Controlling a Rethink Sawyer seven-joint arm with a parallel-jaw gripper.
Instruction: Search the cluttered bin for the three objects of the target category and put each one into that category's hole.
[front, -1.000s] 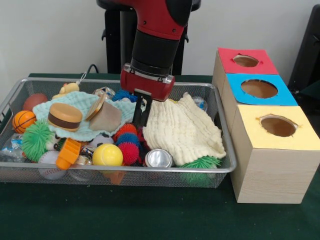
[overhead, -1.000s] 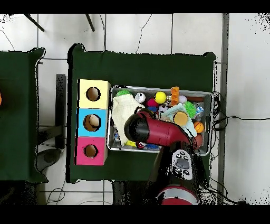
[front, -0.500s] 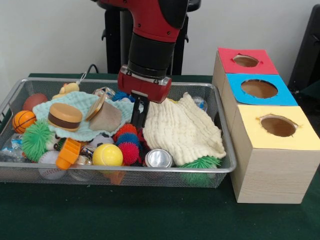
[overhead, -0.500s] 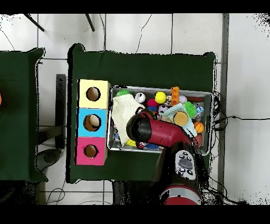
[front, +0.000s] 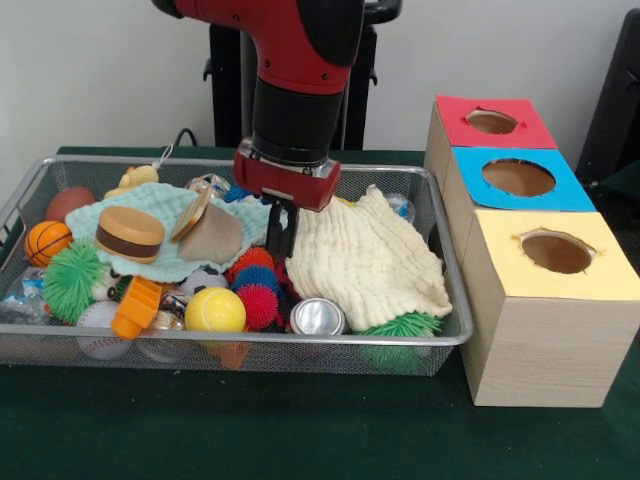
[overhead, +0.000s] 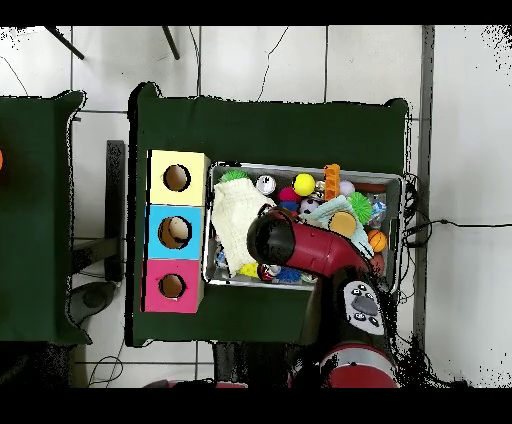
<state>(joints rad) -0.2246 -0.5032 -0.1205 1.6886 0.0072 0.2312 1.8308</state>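
We find the wire mesh bin (front: 452, 300) crowded: at its left a small basketball (front: 46, 241) and a green spiky ball (front: 72, 279) lie against the wall, a toy hamburger (front: 130, 233) rests on a mint cloth (front: 170, 262), and a yellow ball (front: 215, 310) sits near the front. The gripper (front: 279, 232) hangs at mid-bin just above the red spiky balls (front: 258, 296), fingers narrow with nothing visibly between them, beside a cream cloth (front: 368, 262) likely covering more items. Right of the bin stand the yellow-topped box (front: 553, 300), blue-topped box (front: 520, 180) and red-topped box (front: 492, 122); we cannot tell the target category.
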